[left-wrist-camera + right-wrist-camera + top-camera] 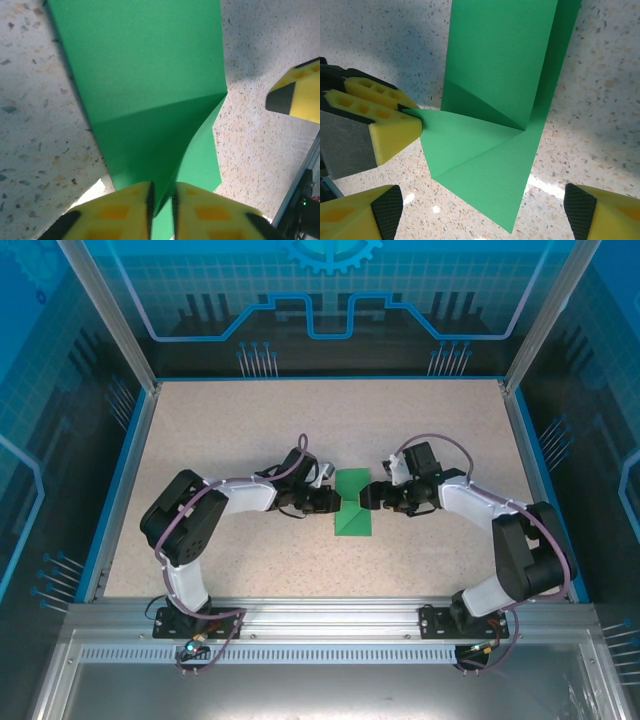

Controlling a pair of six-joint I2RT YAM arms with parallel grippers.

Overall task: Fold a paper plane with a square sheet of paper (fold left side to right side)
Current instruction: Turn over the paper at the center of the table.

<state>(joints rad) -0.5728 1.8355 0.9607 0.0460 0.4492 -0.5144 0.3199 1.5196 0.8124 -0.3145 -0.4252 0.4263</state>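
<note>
Your left gripper (162, 202): fingers closed, pinching raised flap of square sheet of paper (150, 75). Your right gripper (483, 206): jaws spread wide, nothing held, at sheet's right edge. Sheet partly folded, mid-table (250, 430), between both grippers. Judge it thin, light and floppy, likely to skate on smooth top and crease readily. Take it by edge or corner with gentle pinch, and pin opposite side first.

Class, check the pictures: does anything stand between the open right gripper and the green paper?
Nothing visible does. The open right gripper faces the folded green paper directly over bare table. The left gripper is shut on a corner of the paper, off to the side.
</note>
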